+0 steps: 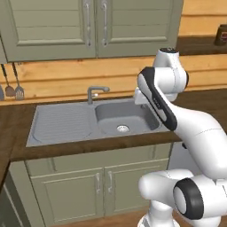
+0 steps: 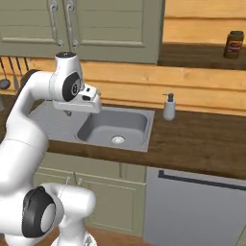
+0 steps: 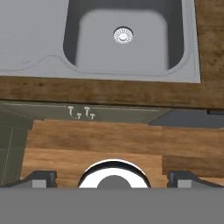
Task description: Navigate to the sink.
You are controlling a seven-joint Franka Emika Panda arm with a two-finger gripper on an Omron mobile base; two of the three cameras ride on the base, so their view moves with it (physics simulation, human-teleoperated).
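Left base view puts the sink (image 1: 95, 122) straight ahead in the wooden counter (image 1: 17, 146), drainboard (image 1: 62, 124) left, basin right, but the base still stands a way back. The gripper (image 3: 113, 177) hangs folded above, jaws spread wide, holding nothing.

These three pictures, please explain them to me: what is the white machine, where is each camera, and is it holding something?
The white machine is a robot arm on a base that drives. Two cameras sit on that base, behind the arm at its left and right, and look at a kitchen counter. The third camera sits on the hand and looks down. The sink is set in the counter, with a faucet behind it and a soap bottle on its right. The gripper shows two dark tips set wide apart, with nothing between them.
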